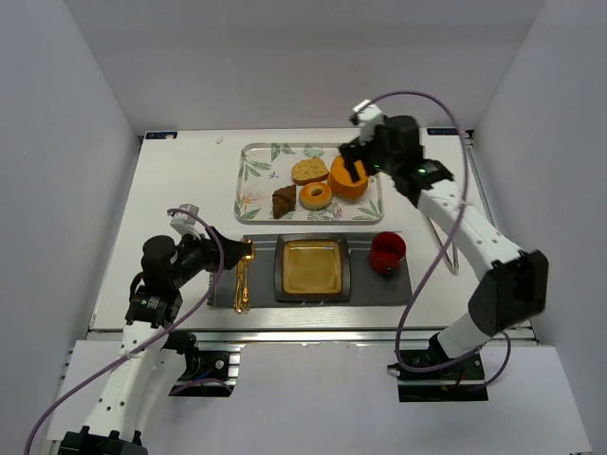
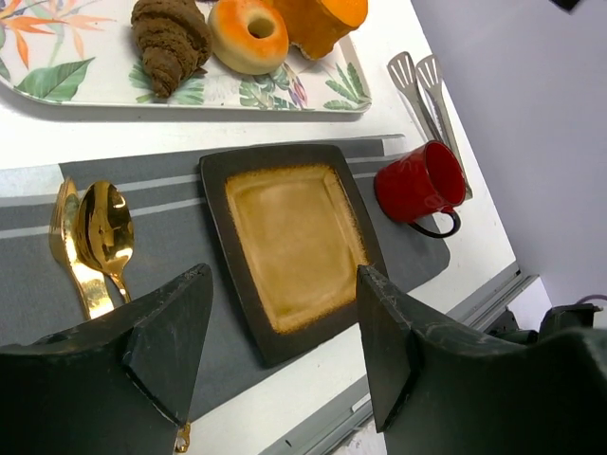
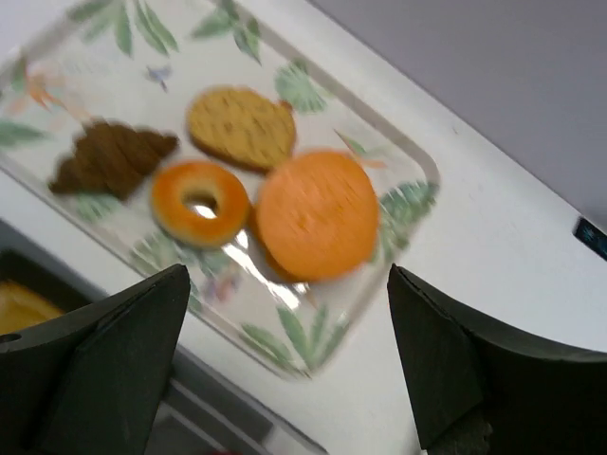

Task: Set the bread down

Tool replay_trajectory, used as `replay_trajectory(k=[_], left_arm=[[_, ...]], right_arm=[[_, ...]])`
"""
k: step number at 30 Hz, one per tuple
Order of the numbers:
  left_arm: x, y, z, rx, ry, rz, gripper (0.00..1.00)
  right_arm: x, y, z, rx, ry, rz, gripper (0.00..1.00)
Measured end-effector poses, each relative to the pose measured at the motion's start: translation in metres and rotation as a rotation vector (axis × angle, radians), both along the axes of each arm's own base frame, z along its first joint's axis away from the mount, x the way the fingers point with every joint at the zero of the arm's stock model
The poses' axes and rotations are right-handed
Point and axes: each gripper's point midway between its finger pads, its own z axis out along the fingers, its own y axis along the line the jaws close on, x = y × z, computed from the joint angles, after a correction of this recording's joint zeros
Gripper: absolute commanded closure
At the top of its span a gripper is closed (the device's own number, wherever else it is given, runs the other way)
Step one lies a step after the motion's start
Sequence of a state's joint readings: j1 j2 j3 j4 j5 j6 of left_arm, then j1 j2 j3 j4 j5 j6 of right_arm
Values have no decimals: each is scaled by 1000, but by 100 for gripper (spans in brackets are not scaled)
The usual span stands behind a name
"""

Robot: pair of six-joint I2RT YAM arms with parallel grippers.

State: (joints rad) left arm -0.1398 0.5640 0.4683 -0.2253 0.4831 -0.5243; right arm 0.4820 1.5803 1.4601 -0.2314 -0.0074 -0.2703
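Note:
The bread (image 1: 309,171), a flat tan oval slice with a brown crust, lies on the leaf-patterned tray (image 1: 256,180) at the back; it also shows in the right wrist view (image 3: 240,126). My right gripper (image 1: 354,169) hovers open and empty over the tray's right end, above an orange round piece (image 3: 318,213), with the bread to its left. My right gripper (image 3: 289,370) holds nothing between its jaws. My left gripper (image 1: 232,250) is open and empty, well above the grey mat's left part. In its wrist view the left gripper (image 2: 285,351) frames the near edge of the square brown plate (image 2: 294,246).
A dark croissant (image 1: 284,201) and a glazed donut (image 1: 315,195) lie on the tray by the bread. The plate (image 1: 311,267) sits on a grey mat (image 1: 370,284) with a gold spoon and fork (image 1: 243,280) on its left and a red cup (image 1: 387,252) on its right. Metal tongs (image 2: 422,85) lie beyond the cup.

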Motion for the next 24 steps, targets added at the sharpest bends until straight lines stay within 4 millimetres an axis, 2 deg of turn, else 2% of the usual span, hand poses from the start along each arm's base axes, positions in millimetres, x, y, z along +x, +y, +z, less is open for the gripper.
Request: replay_trajectory(k=[1, 2, 3, 4, 6, 8, 10, 12, 14, 16, 17, 19, 24], left_arm=[[1, 0, 0, -1, -2, -1, 29], [1, -1, 0, -2, -5, -3, 29], [2, -1, -1, -3, -5, -4, 29], [2, -1, -1, -4, -8, -6, 29], [3, -2, -4, -8, -4, -11, 29], [4, -4, -6, -13, 1, -18, 29], [5, -5, -9, -17, 6, -25, 29], [7, -6, -11, -19, 14, -30, 29], [9, -8, -12, -22, 17, -37, 29], [11, -9, -12, -24, 16, -44, 29], [12, -10, -13, -25, 17, -47, 29], [13, -10, -13, -26, 16, -49, 29], [14, -11, -12, -27, 10, -51, 29]], right_arm=[[-1, -24, -2, -4, 10, -18, 11], [-6, -46, -8, -13, 36, -13, 16], [-2, -76, -12, -15, 53, -64, 16], [0, -109, -22, -7, 82, -107, 23], [-1, -178, -49, -12, 165, -223, 34], [-17, -238, -88, -13, 274, -345, 34], [-42, -272, -126, -20, 385, -428, 27], [-70, -284, -164, -41, 485, -465, 17], [-97, -282, -198, -75, 574, -458, 12], [-116, -277, -217, -98, 638, -440, 11], [-124, -274, -224, -110, 661, -427, 11], [-126, -274, -227, -120, 663, -421, 11], [-115, -282, -231, -143, 637, -447, 11]])
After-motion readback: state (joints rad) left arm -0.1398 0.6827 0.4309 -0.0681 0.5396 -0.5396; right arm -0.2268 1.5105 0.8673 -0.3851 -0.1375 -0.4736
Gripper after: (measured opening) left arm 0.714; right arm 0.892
